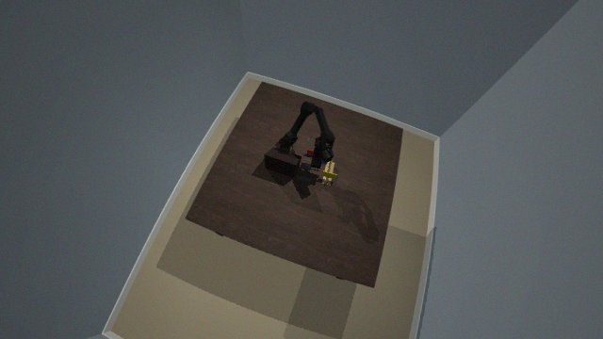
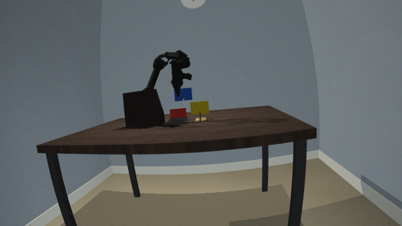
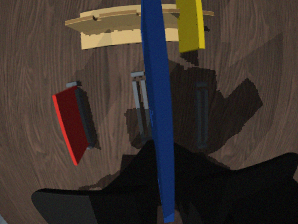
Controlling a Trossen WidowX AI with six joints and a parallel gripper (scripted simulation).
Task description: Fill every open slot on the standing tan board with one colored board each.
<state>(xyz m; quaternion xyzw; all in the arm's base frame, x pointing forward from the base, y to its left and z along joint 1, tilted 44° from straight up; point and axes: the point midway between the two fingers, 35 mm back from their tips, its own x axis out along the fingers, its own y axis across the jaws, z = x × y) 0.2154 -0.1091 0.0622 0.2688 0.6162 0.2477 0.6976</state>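
Beside the tan board (image 1: 328, 181) (image 3: 107, 37), the fingers clamp the blue board (image 2: 185, 94) (image 3: 160, 100) above an empty middle holder (image 3: 139, 102); the red board (image 1: 310, 152) (image 2: 178, 113) (image 3: 70, 125) sits in its holder.

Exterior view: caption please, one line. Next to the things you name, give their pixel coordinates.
Gripper (image 2: 178, 94) (image 3: 157, 144) holds the blue board (image 2: 185, 93) (image 3: 159, 100) aloft, notch down; red (image 2: 178, 113) (image 3: 69, 126) and yellow (image 1: 330, 174) (image 2: 200, 107) (image 3: 190, 25) boards stand lower.

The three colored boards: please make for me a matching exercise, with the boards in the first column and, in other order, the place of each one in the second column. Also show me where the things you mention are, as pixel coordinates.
Column one
1. Red board (image 2: 178, 113) (image 3: 70, 125)
2. Blue board (image 2: 186, 94) (image 3: 158, 100)
3. Yellow board (image 1: 330, 174) (image 2: 199, 107) (image 3: 191, 25)

Column two
A. Crosswise on the tan board (image 3: 112, 39)
B. In a holder (image 3: 86, 120)
C. Held above the table (image 2: 235, 130) by the hand (image 2: 178, 95)

Pairs: 1-B, 2-C, 3-A
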